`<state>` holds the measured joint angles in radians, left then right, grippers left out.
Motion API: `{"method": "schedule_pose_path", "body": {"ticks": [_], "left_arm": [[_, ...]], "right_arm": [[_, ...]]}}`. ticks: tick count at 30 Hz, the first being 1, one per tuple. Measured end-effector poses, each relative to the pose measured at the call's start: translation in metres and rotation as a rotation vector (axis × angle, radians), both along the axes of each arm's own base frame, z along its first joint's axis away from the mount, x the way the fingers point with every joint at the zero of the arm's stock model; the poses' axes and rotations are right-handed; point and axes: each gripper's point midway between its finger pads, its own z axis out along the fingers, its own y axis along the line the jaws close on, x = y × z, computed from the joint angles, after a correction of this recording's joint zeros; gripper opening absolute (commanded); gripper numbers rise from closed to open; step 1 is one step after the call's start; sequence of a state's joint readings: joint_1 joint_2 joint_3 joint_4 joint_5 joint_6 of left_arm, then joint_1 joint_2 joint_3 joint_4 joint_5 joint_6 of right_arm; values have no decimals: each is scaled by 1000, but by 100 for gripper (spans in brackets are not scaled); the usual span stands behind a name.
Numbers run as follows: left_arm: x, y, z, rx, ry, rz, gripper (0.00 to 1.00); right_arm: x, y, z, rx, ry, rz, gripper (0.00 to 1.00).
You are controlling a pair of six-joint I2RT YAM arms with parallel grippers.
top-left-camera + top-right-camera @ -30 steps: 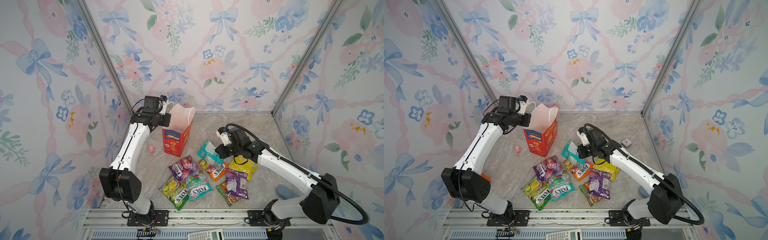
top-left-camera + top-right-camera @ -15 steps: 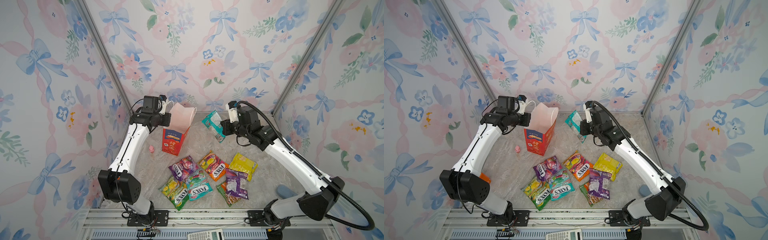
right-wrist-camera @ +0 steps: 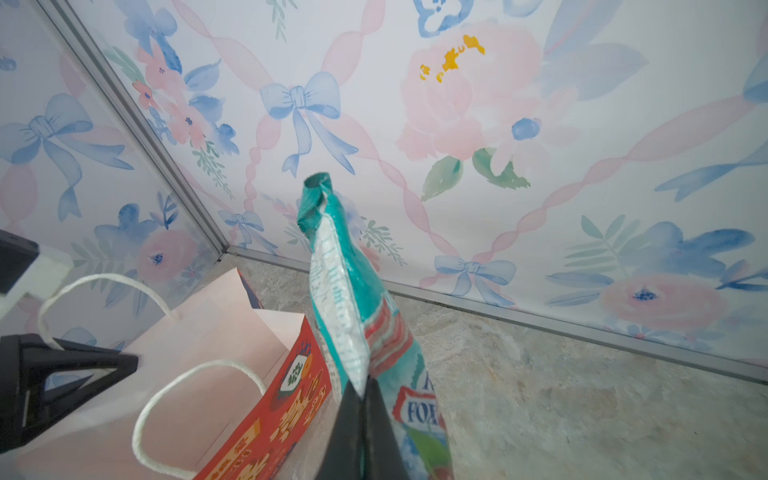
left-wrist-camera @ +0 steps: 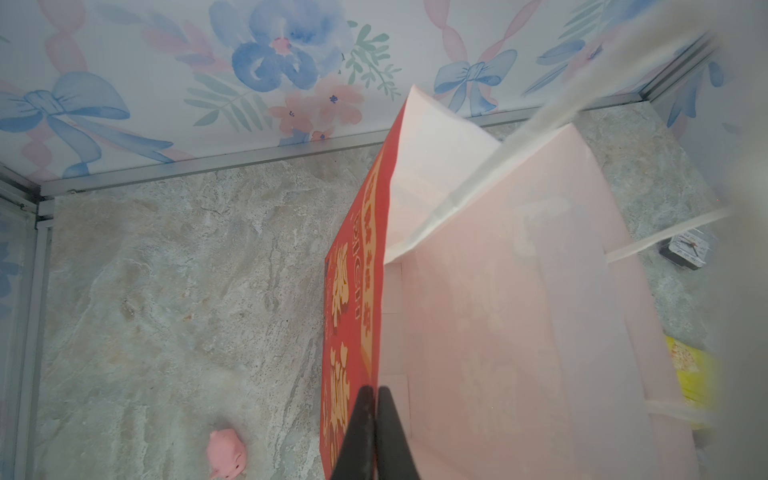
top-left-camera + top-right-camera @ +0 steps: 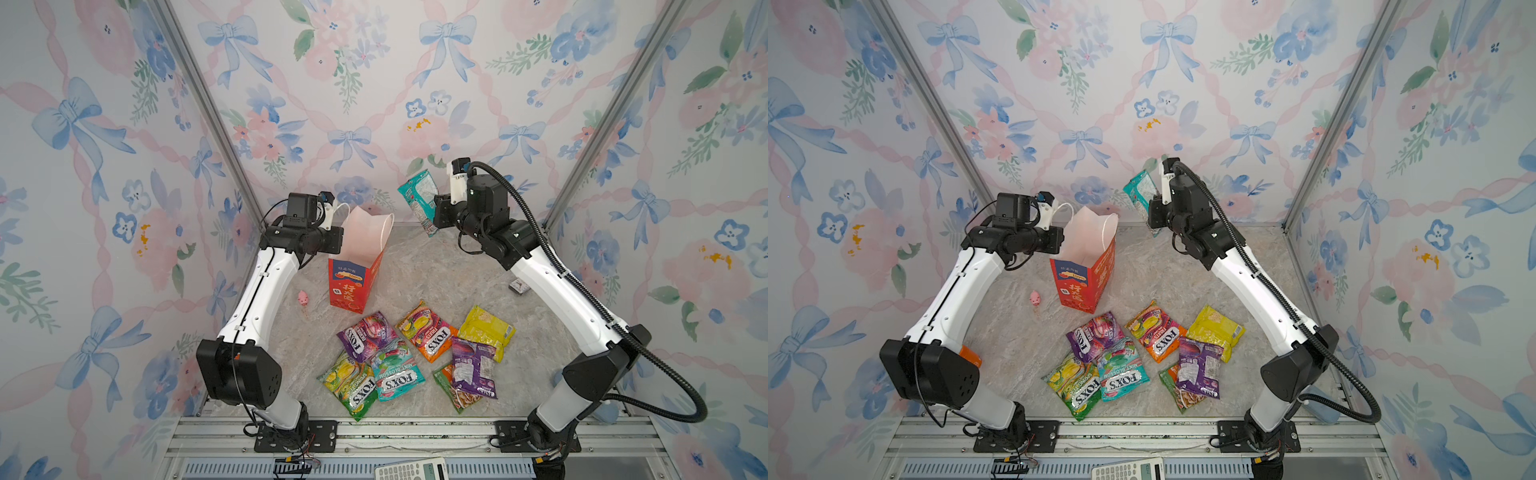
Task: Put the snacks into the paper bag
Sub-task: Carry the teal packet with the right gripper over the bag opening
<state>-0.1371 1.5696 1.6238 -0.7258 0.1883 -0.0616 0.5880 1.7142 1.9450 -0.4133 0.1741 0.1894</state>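
Worktop (image 5: 436, 266) of grey stone, bag (image 5: 353, 276) standing toward its back left, mouth open, tilted a little. Pile (image 5: 395, 372) of seven loose packets near the front, touching and overlapping; bag's inside bare as far as visible. Teal packet (image 5: 417, 199) aloft, up and right of the bag's mouth, apart from it, not yet over it. Right hand (image 3: 361, 384) clenched on that packet's edge, the rest standing free past the fingertips. Left hand (image 4: 372, 390) clenched on the bag's side wall at the rim, propping the mouth open. Pink toy (image 5: 303, 297) left of the bag, clear of the path. Risks, as judged: glossy film held by a thin edge, so apt to slip or swing on the way across; long packet arriving tilted, so apt to snag the rim and fold the wall shut; release too early, so a landing beside the bag; light paper pinched on one side only, so apt to tip or tear under a nudge.
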Motion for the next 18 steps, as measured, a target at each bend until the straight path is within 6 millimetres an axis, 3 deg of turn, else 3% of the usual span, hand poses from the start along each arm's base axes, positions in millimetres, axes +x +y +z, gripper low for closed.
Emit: {"method": "schedule_pose_path", "body": {"ticks": [10, 18], "left_arm": [[1, -4, -5, -19, 9, 12, 0], [1, -4, -6, -25, 10, 16, 0]], "right_arm": [[36, 41, 32, 44, -100, 13, 0], [41, 82, 57, 106, -172, 60, 0]]}}
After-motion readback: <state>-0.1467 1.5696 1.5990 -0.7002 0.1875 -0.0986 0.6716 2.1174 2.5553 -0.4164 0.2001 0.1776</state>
